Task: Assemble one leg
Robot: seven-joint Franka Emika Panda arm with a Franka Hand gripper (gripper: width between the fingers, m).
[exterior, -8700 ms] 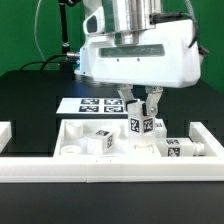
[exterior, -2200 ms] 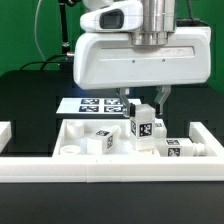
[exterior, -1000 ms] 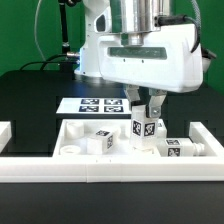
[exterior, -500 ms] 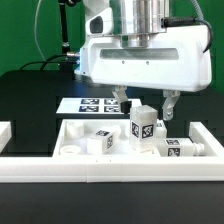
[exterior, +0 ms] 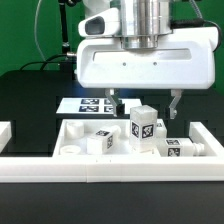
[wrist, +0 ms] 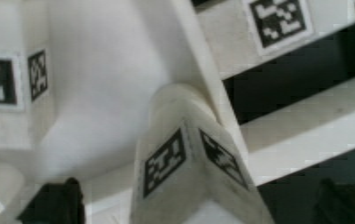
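One leg (exterior: 143, 124) stands upright on the large white panel (exterior: 78, 150), its tags facing the camera. My gripper (exterior: 145, 103) is open just above it, with one fingertip (exterior: 113, 100) on each side and clear of the leg's top. In the wrist view the same leg (wrist: 192, 150) fills the middle, seen from above between the spread jaws. A second leg (exterior: 101, 140) lies on the panel to the exterior view's left. A third leg (exterior: 178, 149) lies to the right.
The marker board (exterior: 92, 103) lies flat on the black table behind the panel. A raised white rail (exterior: 110, 171) runs along the front, with white blocks at both ends.
The gripper was shut on the upright leg. It has opened and let go; the leg stays standing on the panel.
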